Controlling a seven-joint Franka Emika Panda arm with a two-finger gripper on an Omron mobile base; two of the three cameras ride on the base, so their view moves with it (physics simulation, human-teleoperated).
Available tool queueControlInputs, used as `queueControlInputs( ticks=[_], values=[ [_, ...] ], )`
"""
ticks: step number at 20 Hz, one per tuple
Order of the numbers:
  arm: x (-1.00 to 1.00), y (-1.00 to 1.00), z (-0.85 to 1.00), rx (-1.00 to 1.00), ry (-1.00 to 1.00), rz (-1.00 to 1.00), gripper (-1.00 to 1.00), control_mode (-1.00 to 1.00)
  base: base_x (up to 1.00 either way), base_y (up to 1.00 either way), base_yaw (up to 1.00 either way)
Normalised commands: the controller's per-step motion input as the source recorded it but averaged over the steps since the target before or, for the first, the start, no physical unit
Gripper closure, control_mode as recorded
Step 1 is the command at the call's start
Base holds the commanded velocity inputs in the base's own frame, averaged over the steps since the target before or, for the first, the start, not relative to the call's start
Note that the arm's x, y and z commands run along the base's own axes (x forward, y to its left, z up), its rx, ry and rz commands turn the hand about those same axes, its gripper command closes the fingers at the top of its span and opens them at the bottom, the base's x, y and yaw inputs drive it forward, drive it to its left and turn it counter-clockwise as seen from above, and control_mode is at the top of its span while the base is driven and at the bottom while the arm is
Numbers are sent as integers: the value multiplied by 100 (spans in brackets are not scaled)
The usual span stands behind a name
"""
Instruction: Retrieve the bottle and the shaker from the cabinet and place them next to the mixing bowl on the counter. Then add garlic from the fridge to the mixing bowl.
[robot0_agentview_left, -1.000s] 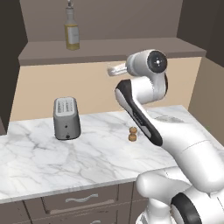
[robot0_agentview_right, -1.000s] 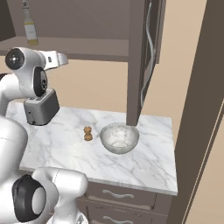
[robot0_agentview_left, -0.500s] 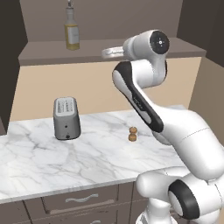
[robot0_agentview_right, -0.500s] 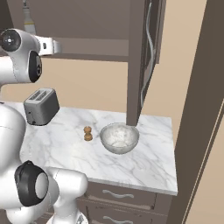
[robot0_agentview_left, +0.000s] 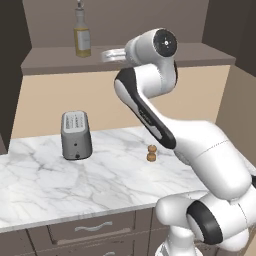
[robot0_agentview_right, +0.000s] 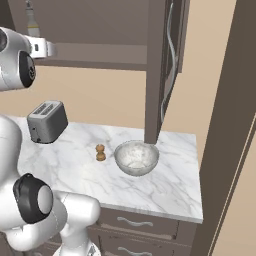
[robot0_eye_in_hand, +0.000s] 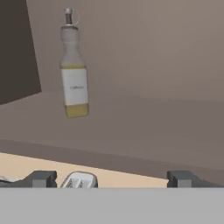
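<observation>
Marble counter (robot0_agentview_left: 95, 185) below dark cabinet (robot0_agentview_left: 55, 62). From left to right: toaster (robot0_agentview_left: 76, 135) upright on counter; bottle (robot0_agentview_left: 82, 36) upright on cabinet shelf, well apart from the gripper (robot0_agentview_left: 106, 55) raised to shelf level, fingers (robot0_eye_in_hand: 41, 178) spread wide, holding nothing; shaker (robot0_agentview_left: 151, 153) upright on counter, just beside mixing bowl (robot0_agentview_right: 136, 157).

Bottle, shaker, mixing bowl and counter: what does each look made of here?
Bottle: clear glass, apparently; yellowish liquid shows through below a white label.
Shaker: looks like wood, matte brown, turned with a knob top.
Mixing bowl: pale, speckled, slightly glossy; ceramic or stone, hard to tell.
Counter: white with grey veins, polished marble look.
</observation>
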Motion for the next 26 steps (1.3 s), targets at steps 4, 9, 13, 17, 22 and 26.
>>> queueControlInputs(
  ticks=[4,9,13,17,22,26],
  values=[
    [0,9,67,0,0,0,-100,-100,0,0,0],
    [2,4,59,0,0,0,-100,-100,0,0,0],
    [14,24,6,0,9,1,-100,-100,0,0,0],
    [0,35,0,0,13,9,-100,-100,0,0,0],
    [0,32,-2,1,2,13,-100,-100,0,0,0],
    [0,16,-34,3,-16,20,-100,-100,0,0,0]
  ],
)
